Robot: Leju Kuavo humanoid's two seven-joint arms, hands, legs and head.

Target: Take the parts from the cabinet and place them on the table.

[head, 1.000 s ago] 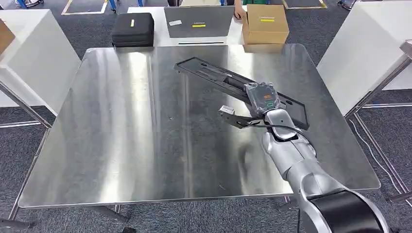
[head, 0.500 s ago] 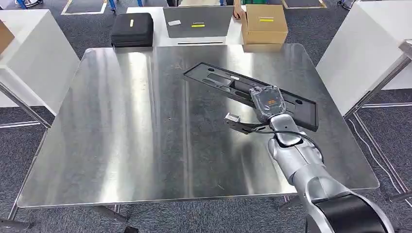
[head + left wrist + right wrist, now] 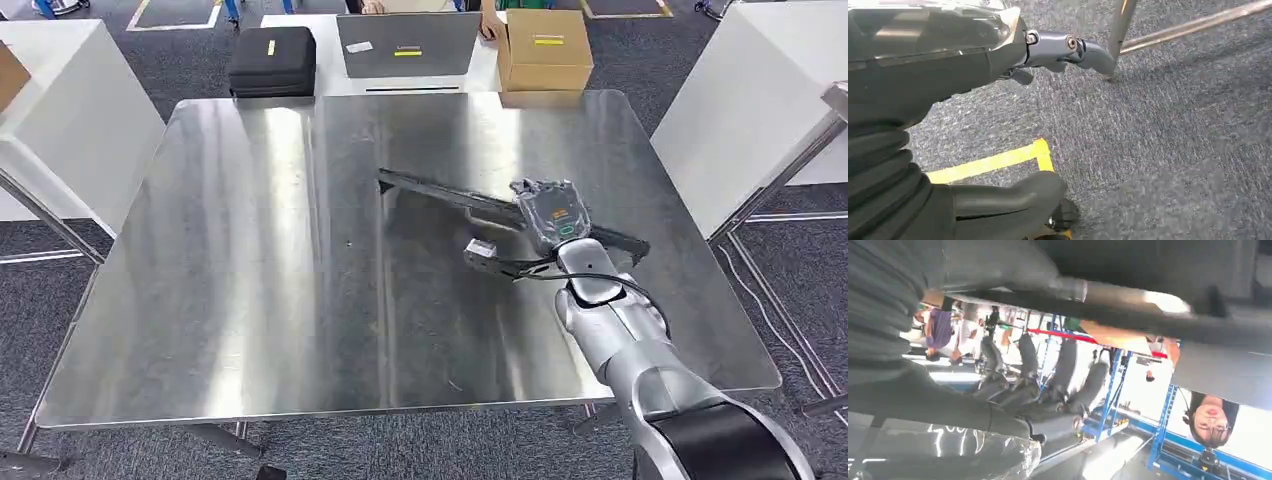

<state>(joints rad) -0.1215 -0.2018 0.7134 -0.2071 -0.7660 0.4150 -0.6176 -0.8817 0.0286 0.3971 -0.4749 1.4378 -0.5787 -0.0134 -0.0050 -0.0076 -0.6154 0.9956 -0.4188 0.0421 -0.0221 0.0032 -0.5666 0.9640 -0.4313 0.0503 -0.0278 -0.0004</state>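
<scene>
A long flat black plastic part (image 3: 440, 191) hangs low over the steel table (image 3: 250, 260), right of its centre, turned almost edge-on and slanting from far left to near right. My right hand (image 3: 545, 212) is open near its middle. In the right wrist view the dark fingers (image 3: 1048, 375) spread open under the black part (image 3: 1108, 300). My left hand (image 3: 948, 200) hangs over grey carpet beside a table leg, thumb apart from the fingers and nothing in it.
Behind the steel table a white table carries a black case (image 3: 272, 60), a grey laptop (image 3: 410, 45) and a cardboard box (image 3: 545, 48), with a person's hand (image 3: 490, 22) beside the box. White tables (image 3: 70, 110) flank both sides.
The black part has tipped from lying face-up to nearly edge-on at my right hand. The hand has shifted slightly right.
</scene>
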